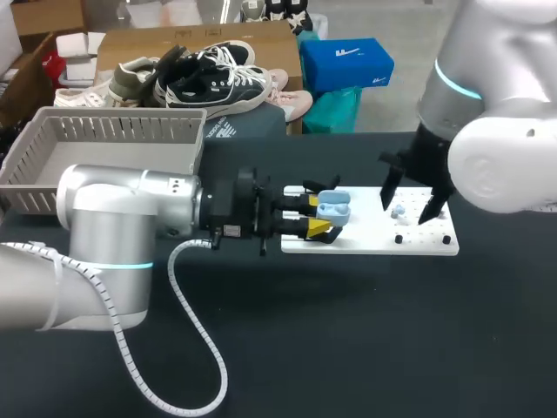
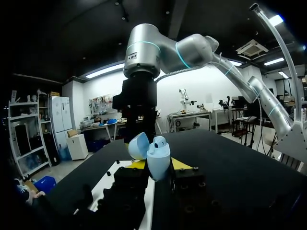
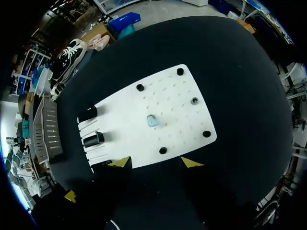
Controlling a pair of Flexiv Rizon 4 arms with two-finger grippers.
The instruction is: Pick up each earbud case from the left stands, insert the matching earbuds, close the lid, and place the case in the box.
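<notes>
My left gripper (image 1: 318,217) is shut on a light blue earbud case (image 1: 333,207), held over the left end of the white board (image 1: 365,237). In the left wrist view the case (image 2: 158,160) stands between the yellow tips with its lid (image 2: 138,145) swung open. My right gripper (image 1: 411,200) hangs open above the board's right half, with nothing between its fingers. A loose light blue earbud (image 3: 152,120) lies mid-board, ahead of the right gripper (image 3: 156,163), and shows under it in the head view too (image 1: 399,211).
The grey slatted box (image 1: 113,144) stands at the table's back left. Two black stands (image 3: 91,127) sit at the board's left end, and black pegs (image 3: 163,150) dot its edges. My left arm's white cable (image 1: 200,348) loops over the front of the table.
</notes>
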